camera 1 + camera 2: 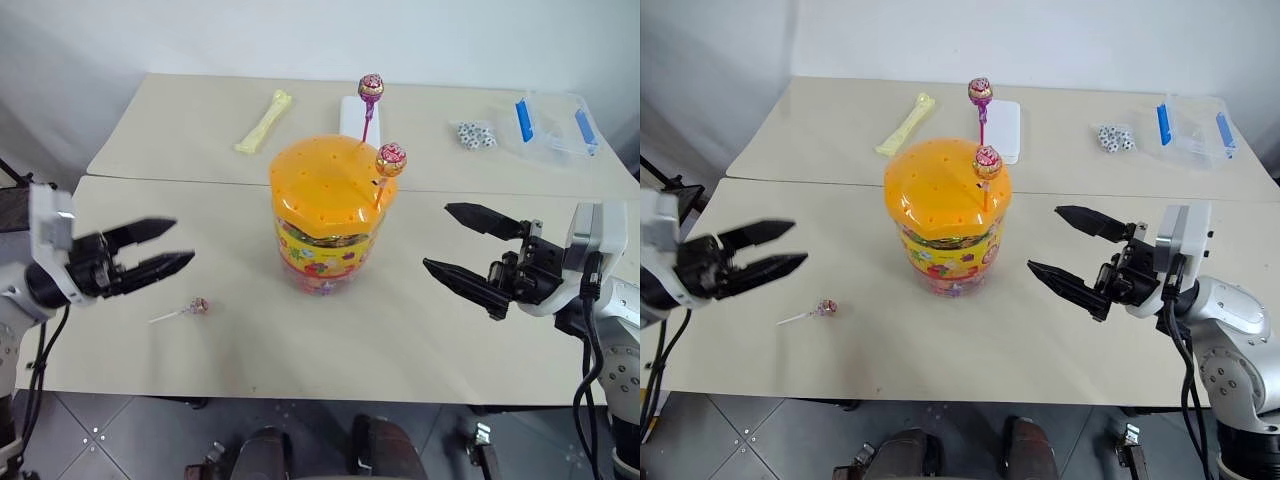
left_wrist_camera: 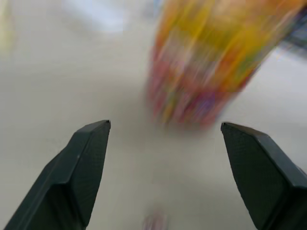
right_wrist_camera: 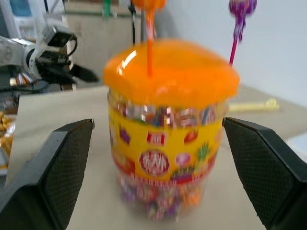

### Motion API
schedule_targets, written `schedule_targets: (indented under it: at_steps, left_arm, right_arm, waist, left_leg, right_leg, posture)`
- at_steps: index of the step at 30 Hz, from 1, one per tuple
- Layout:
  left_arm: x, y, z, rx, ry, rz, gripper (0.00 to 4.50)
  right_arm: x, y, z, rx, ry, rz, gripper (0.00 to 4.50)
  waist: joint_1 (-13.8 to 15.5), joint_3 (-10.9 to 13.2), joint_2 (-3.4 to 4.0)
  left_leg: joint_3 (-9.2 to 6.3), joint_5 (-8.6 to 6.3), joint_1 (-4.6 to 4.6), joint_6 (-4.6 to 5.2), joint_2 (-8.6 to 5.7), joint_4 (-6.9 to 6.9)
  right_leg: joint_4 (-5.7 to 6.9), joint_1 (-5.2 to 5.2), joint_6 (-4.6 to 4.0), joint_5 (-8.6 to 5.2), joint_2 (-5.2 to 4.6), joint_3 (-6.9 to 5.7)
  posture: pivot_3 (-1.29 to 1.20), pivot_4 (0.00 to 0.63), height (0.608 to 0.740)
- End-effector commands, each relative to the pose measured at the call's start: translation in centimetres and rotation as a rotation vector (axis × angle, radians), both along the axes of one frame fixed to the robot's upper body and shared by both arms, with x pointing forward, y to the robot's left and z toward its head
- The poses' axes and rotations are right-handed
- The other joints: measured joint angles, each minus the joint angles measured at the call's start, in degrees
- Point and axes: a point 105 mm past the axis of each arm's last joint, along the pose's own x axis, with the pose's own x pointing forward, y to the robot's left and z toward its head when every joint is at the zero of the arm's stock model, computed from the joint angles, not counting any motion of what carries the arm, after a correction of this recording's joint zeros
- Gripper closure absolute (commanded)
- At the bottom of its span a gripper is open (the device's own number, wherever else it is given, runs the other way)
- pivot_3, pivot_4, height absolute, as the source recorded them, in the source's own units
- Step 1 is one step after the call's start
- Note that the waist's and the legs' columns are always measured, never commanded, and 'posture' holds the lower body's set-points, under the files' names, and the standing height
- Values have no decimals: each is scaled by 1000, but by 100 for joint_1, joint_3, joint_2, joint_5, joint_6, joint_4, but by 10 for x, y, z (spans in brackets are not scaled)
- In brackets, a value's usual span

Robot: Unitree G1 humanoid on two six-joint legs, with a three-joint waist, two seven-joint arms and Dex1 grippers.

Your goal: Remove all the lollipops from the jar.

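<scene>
Two lollipops stand in the jar lid; one lies at 8 o'clock — probably loose. Left claw and right claw both gape, empty.

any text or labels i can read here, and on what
None can be read.
The yellow label on the jar has a round emblem and picture marks, too blurred to read.
The lollipop wrappers carry a print, too small to read.
The dice show dots, too small to count.

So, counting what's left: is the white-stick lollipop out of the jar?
Out: the lollipop lies flat on the table, apart from the jar.
</scene>
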Motion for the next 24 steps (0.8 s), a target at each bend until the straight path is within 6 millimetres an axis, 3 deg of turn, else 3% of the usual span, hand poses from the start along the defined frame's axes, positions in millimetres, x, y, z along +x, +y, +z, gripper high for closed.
schedule_targets:
  at_steps: [1, 3, 6, 7, 13, 16, 24]
  left_arm:
    - [-11, -23, 25, -108, -88, -146, 595]
    - [-14, -36, 32, -155, -108, -222, 595]
    - [-12, -48, 46, -253, -137, -282, 24]
    - [-10, -48, 49, -268, -154, -274, 24]
    - [-3, -40, 36, -220, -151, -236, 24]
    - [-4, -40, 25, -198, -132, -242, 0]
    - [-6, -44, 26, -230, -174, -267, 0]
  right_arm:
    - [-3, 11, 10, 10, -43, 62, 0]
    - [2, 15, 12, 4, -52, 70, 0]
    - [8, 30, 17, 1, -71, 113, 0]
    - [9, 35, 19, 7, -68, 129, 0]
    - [16, 56, 27, 21, -71, 161, 0]
    - [24, 68, 31, 34, -69, 164, 589]
    - [24, 80, 33, 32, -73, 185, 3344]
  waist:
    - [-22, 0, 2]
    - [-44, 0, 2]
    - [-55, 0, 2]
    - [-67, 0, 2]
    - [-148, 0, 2]
    - [-159, 0, 2]
    - [-141, 0, 2]
  left_leg:
    - [0, 0, 0, 0, 0, 0]
    - [4, 0, 1, 0, 0, 0]
    - [2, 0, -1, 0, 0, 7]
    - [1, 0, -2, 0, 0, 10]
    - [-8, 0, -4, -1, -1, 7]
    - [-8, 0, -4, -1, 0, 7]
    - [-25, 1, -13, -3, -5, 11]
  right_leg:
    - [0, 0, 0, 0, 1, 0]
    - [0, 0, 1, 0, 2, 1]
    - [0, 1, 1, 1, 3, 1]
    - [1, 0, 1, 1, 4, 1]
    - [4, 0, 2, 1, 5, -11]
    - [3, 0, 2, 1, 6, -13]
    - [2, 2, 3, 1, 3, -19]
  posture:
    - [0, 150, 740]
    - [0, 150, 740]
    - [0, 150, 740]
    - [0, 150, 740]
    - [0, 150, 740]
    - [0, 150, 740]
    - [0, 150, 740]
